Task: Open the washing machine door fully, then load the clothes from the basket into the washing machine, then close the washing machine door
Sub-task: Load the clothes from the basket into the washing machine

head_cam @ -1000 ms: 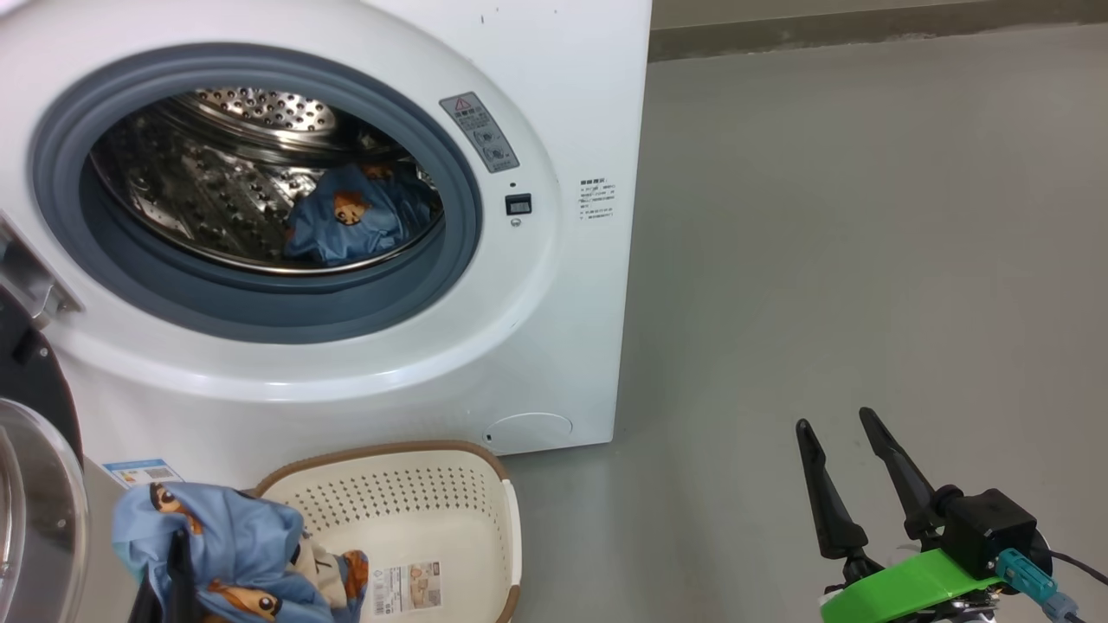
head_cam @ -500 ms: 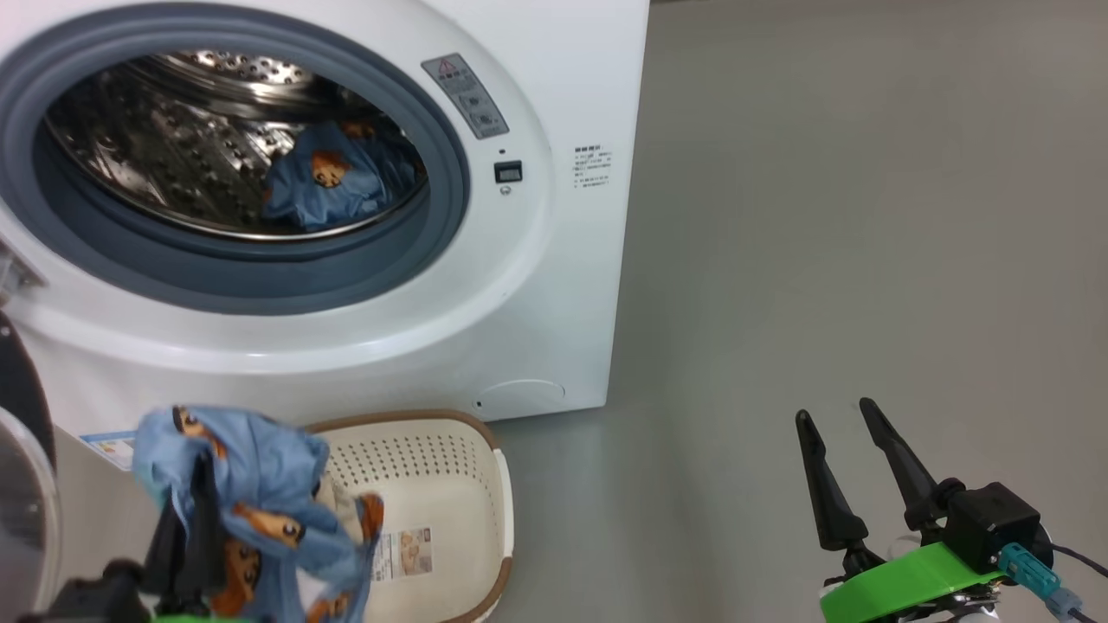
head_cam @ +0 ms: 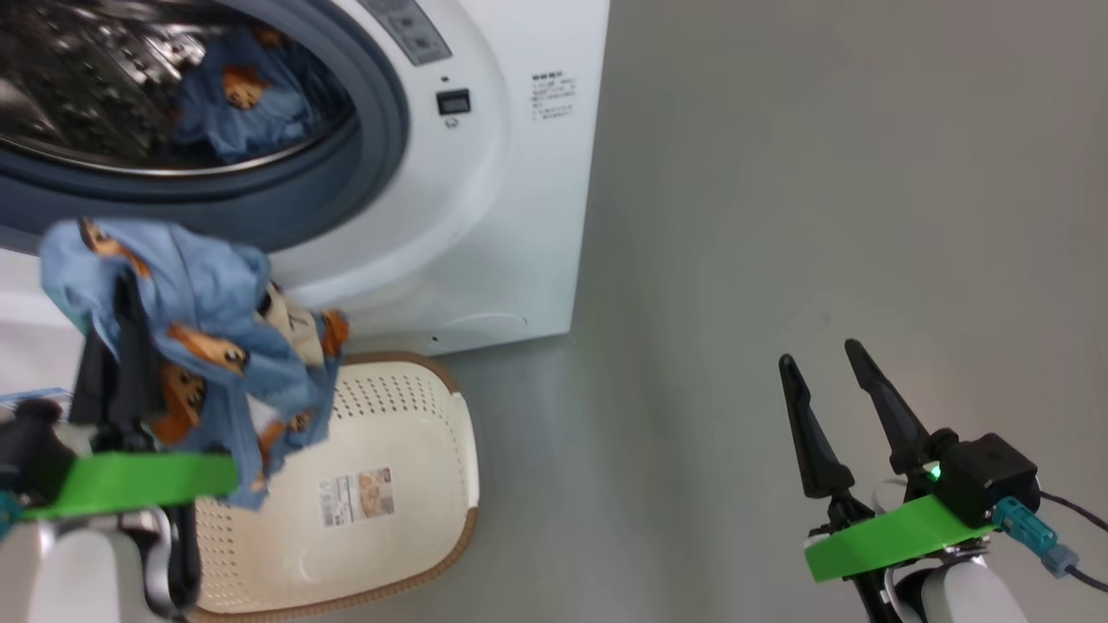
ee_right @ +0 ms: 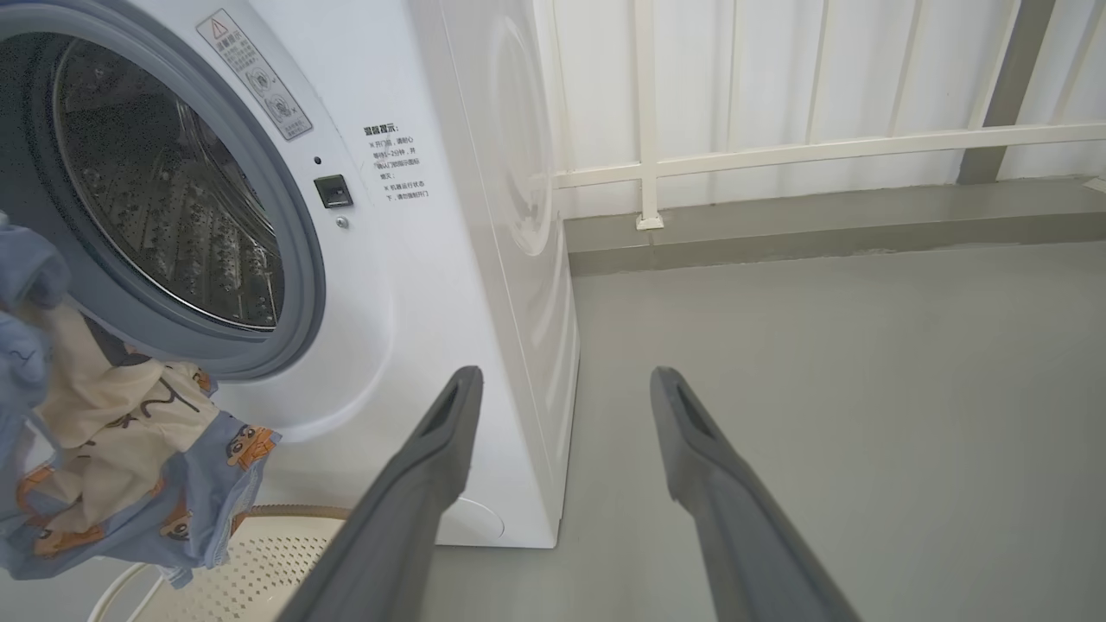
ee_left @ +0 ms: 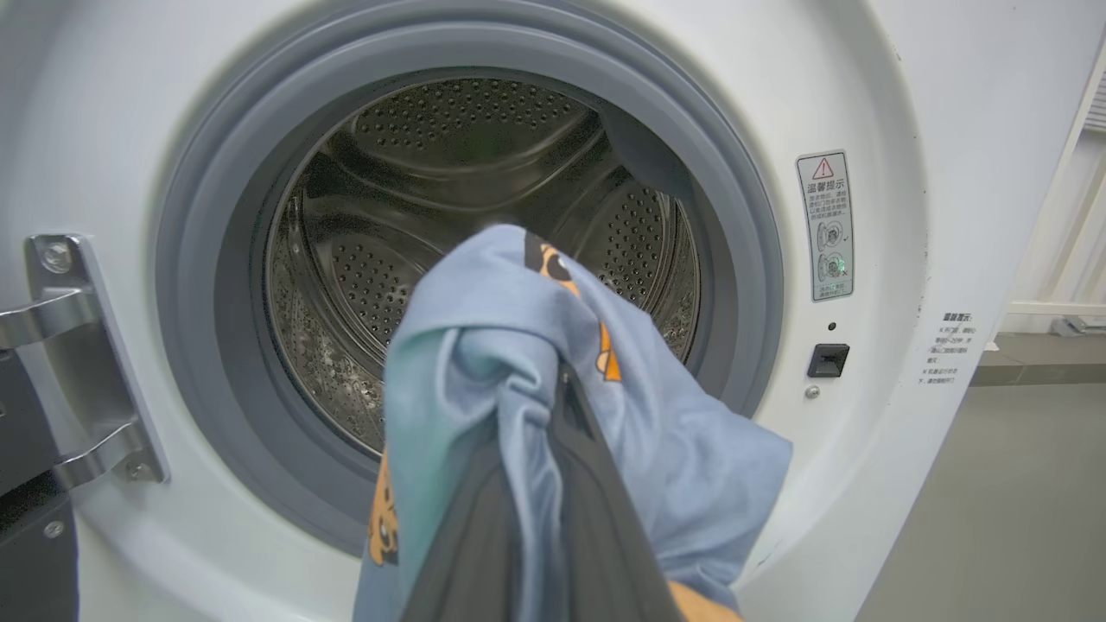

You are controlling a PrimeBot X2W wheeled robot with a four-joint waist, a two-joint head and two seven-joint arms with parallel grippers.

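My left gripper (head_cam: pixel 121 303) is shut on a light blue bear-print garment (head_cam: pixel 199 337), held in the air above the cream basket (head_cam: pixel 415 484) and just below the drum opening. In the left wrist view the garment (ee_left: pixel 518 363) drapes over the fingers in front of the steel drum (ee_left: pixel 415 199). Another bear-print garment (head_cam: pixel 238 108) lies inside the drum of the washing machine (head_cam: pixel 519 216). The door's metal hinge (ee_left: pixel 60 345) shows at the left wrist view's left edge. My right gripper (head_cam: pixel 822 368) stands open over bare floor to the right, nothing between its fingers.
Grey floor (head_cam: pixel 822 173) stretches to the right of the machine. A white railing and a low kerb (ee_right: pixel 778 147) run behind it. The grey-blue gasket (ee_left: pixel 207 259) rings the drum opening. The basket's label sticker (head_cam: pixel 355 496) faces up inside it.
My left gripper has lifted the bear-print garment out of the basket up towards the drum opening. The head camera has shifted, so the machine sits higher and further left.
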